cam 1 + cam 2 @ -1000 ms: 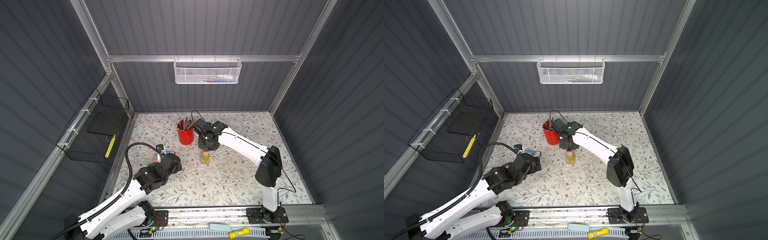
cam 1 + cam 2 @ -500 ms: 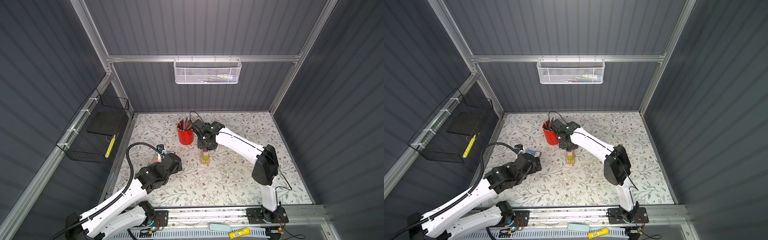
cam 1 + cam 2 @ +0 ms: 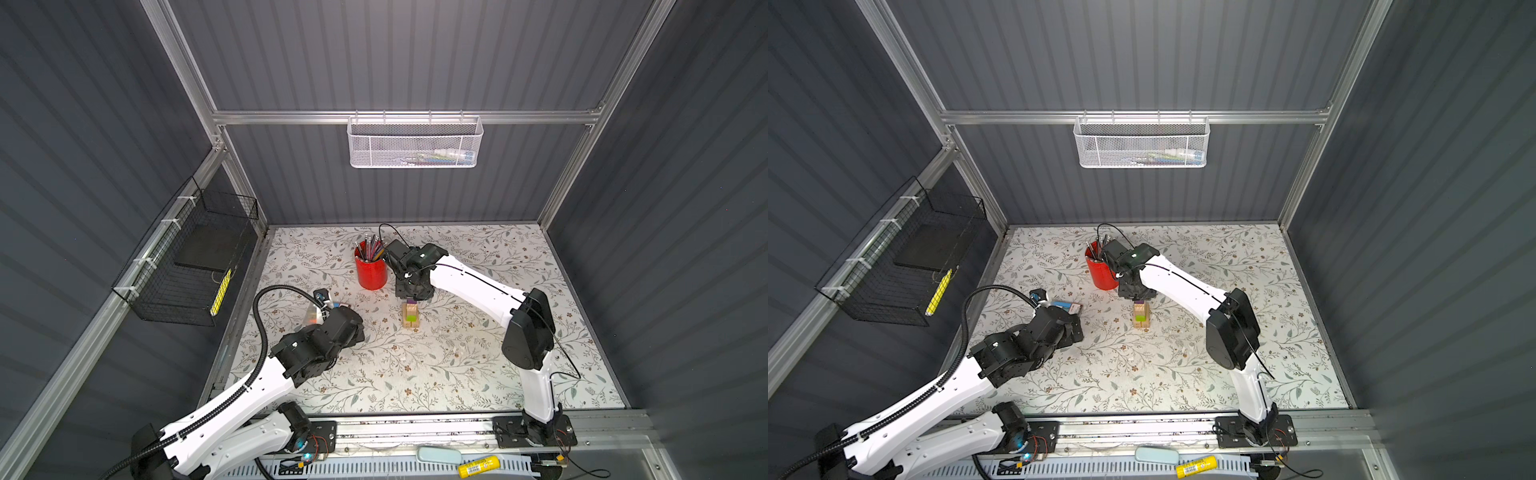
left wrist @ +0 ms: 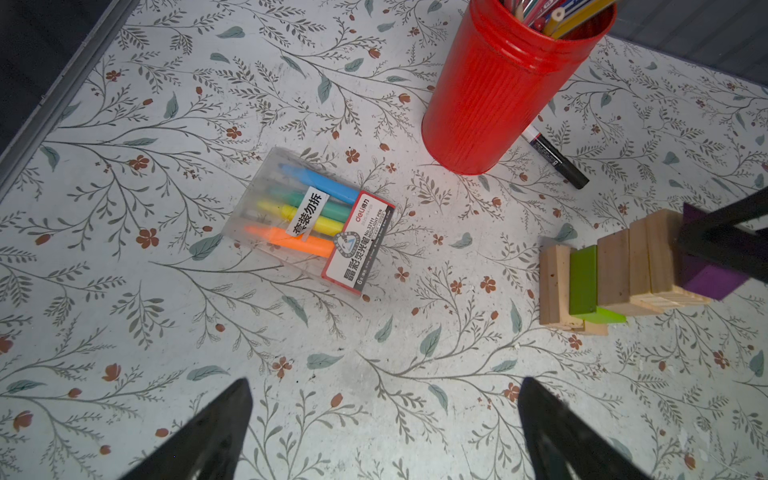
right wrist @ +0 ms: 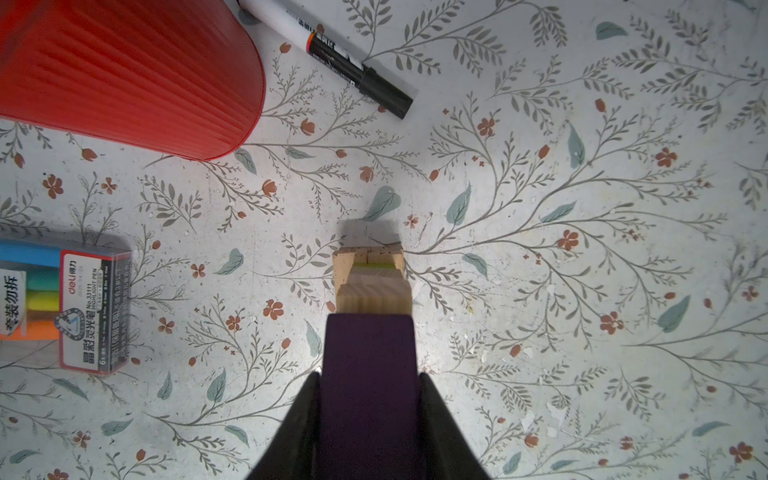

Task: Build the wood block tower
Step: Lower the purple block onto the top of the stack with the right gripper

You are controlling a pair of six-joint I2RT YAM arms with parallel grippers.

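Your R elbow (image 3: pixel 525 328) is edging toward the tower (image 3: pixel 410 316); R gripper (image 5: pixel 369 375) is clamping the matte purple block (image 5: pixel 370 349) atop it, L gripper (image 4: pixel 384 382) gaping.

Pale tower (image 3: pixel 409 311), green block (image 3: pixel 412 318), purple block (image 5: pixel 370 374) atop

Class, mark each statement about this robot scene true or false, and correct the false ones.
1. The right pincer is shut on the purple block. True.
2. The left pincer holds the highlighter pack. False: it is open and empty; the pack lies on the table.
3. The green block tops the tower. False: pale wood blocks lie above it.
4. A black marker lies beside the red pencil cup. True.
5. The red pencil cup is empty. False: pencils stand in it.
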